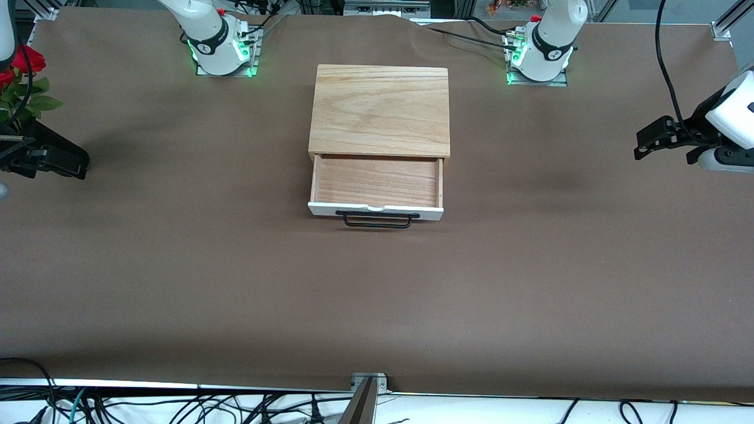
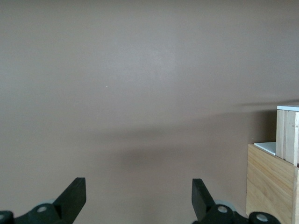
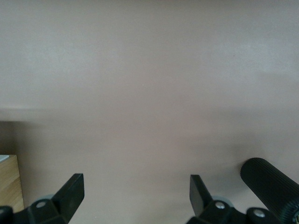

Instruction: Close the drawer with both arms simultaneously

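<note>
The drawer (image 1: 377, 185) is seen pulled out of the wooden box (image 1: 380, 111) at the middle of the brown table (image 1: 177, 265), on the side nearer the front camera. Its white front panel and thin black handle (image 1: 377, 219) lie nearest that camera, the bare wooden tray is shown next, and the box top is seen farther off, toward the arm bases. Only the front view takes in the whole box; in the left wrist view just a corner of the box (image 2: 271, 186) and the drawer's side (image 2: 287, 135) are caught, and in the right wrist view only a sliver of wood (image 3: 9, 184) is shown, together with a black ribbed cylinder (image 3: 271, 184) that cannot be made out in the front view. The left gripper (image 1: 662, 138) is held above the table well apart from the box, toward the left arm's end, and its fingers (image 2: 74, 193) are seen spread apart around nothing. The right gripper (image 1: 44, 159) is held above the table toward the right arm's end, equally clear of the box, its fingers (image 3: 72, 189) likewise parted with nothing between them. Red flowers (image 1: 23, 76) are seen just above it at the edge of the front view.
</note>
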{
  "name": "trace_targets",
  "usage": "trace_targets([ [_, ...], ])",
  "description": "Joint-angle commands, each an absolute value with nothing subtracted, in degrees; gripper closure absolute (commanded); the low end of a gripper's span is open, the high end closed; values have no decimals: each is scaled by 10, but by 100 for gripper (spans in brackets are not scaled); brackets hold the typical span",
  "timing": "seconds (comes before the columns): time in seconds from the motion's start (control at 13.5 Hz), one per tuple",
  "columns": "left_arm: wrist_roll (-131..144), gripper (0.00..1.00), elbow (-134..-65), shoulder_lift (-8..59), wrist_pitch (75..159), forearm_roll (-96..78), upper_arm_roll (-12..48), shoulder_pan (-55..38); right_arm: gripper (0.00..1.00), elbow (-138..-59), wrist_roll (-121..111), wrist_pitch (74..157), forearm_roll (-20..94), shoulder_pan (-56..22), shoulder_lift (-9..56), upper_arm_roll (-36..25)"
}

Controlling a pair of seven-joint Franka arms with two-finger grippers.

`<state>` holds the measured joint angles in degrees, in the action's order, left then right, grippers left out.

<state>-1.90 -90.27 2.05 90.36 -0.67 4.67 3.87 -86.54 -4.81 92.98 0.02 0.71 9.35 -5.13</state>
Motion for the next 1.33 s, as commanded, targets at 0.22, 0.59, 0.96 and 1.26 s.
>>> trace_targets([
  [0.22,-29,0,-909,13,878,-13,47,40,0,-850,-55,926,-4,13,100,-47],
  [0.59,-29,0,-909,13,878,-13,47,40,0,-850,-55,927,-4,13,100,-47],
  [0.96,-30,0,-909,13,878,-15,47,40,0,-850,-55,926,-2,11,105,-46],
  [1.26,-27,0,-890,14,877,-8,55,19,0,-852,-54,926,-1,10,112,-43],
])
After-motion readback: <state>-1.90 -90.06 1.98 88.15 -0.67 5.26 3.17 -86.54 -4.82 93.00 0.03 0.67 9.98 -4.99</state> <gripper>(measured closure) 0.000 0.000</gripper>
